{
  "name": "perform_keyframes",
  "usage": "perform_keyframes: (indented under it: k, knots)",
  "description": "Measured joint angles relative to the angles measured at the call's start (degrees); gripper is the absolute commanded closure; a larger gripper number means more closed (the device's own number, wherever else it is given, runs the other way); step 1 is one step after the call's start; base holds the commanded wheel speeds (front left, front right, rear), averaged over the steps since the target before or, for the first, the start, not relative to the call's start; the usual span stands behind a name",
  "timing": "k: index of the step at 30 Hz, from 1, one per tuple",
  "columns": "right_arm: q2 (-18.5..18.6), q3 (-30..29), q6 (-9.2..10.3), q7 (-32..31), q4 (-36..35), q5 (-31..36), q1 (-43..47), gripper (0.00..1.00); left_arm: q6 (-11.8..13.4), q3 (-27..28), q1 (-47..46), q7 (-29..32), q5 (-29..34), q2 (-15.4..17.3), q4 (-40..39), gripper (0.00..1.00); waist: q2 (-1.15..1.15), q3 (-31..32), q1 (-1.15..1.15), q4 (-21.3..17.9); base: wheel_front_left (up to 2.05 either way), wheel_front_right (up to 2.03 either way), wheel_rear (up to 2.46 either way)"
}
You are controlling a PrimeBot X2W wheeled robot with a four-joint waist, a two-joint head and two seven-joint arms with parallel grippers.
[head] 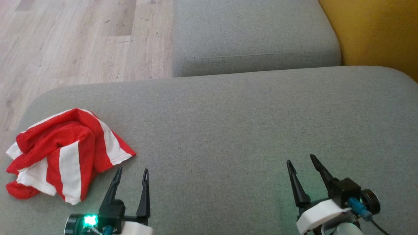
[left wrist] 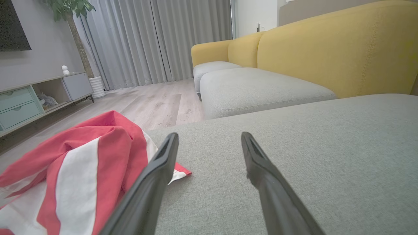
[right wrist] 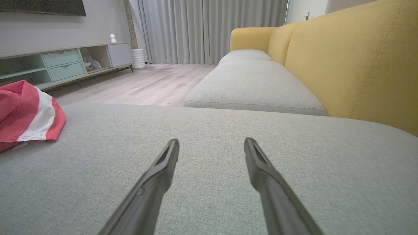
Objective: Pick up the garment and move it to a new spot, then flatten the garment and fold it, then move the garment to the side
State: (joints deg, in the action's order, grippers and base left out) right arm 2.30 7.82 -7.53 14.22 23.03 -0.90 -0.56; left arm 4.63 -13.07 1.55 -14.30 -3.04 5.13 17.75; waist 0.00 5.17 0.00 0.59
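Fingers (head: 144, 192) of left gripper (head: 133, 169) and right gripper (head: 300, 159), lower frame: spread wide, empty, above grey cushion (head: 228, 124); crumpled garment (head: 65, 150), lower left, apparently awaiting pickup.

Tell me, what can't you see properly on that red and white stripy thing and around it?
- Garment, head view: crumpled; its own folds hide its shape.
- Left wrist view: left and bottom edges cut it off; a finger of the left gripper covers part.
- Right wrist view: left edge cuts it off.
- White figure on the cabinet: too small to identify.
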Motion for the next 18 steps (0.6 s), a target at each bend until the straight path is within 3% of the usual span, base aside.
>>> perform_keyframes:
  k: [18]
  knots:
    - [0.01, -0.11, 0.0, 0.0, 0.56, 0.15, -0.01, 0.0, -1.14, 1.96, -0.03, 0.0, -1.03, -1.21, 1.53, 0.0, 0.0, -0.83, 0.0, 0.29, 0.0, 0.0, 0.0]
